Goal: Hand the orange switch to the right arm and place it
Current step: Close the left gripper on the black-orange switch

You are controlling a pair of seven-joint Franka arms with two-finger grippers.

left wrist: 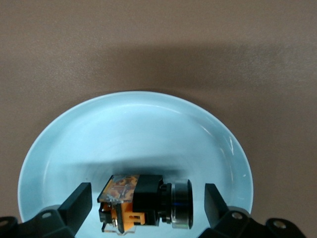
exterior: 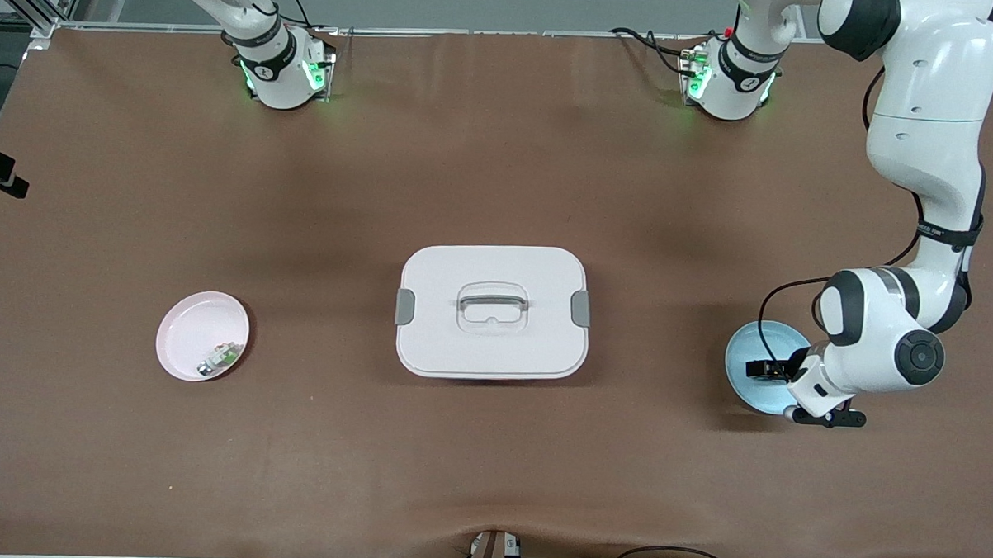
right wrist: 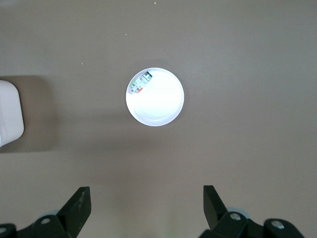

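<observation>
- Looking down from the front camera, the left arm (exterior: pixel 922 162) reached from its base to the blue plate (exterior: pixel 750 354) at its end of the table, with the left gripper (exterior: pixel 778 373) low over the plate.
- The switch (exterior: pixel 763 369) showed only as a small dark shape on the plate, right at the gripper; the finger gap could not be read from this view.
- A white lidded box (exterior: pixel 492 312) sat mid-table, and a pink plate (exterior: pixel 202 336) holding a small green-white part (exterior: pixel 223 356) lay toward the right arm's end.
- Of the right arm (exterior: pixel 249 23), only the base and lower links showed, and part of its gripper at the left edge of this view.
- In the left wrist view, the left gripper (left wrist: pixel 148 202) stood spread wide, one finger (left wrist: pixel 79 201) on each side of the switch (left wrist: pixel 146 203).
- The switch lay on its side in the plate (left wrist: pixel 133 134), orange-and-black body toward one finger and silver ring toward the other, with a clear gap at both ends, so neither finger touched it.
- In the right wrist view, the right gripper (right wrist: pixel 147 204) hung with its fingers (right wrist: pixel 78 202) spread and nothing between them, high over bare table.
- It waited there, the pink plate (right wrist: pixel 158 106) well below it, appearing white, with the small part (right wrist: pixel 141 82) at its rim, and a corner of the box (right wrist: pixel 10 114) at the edge of view.
</observation>
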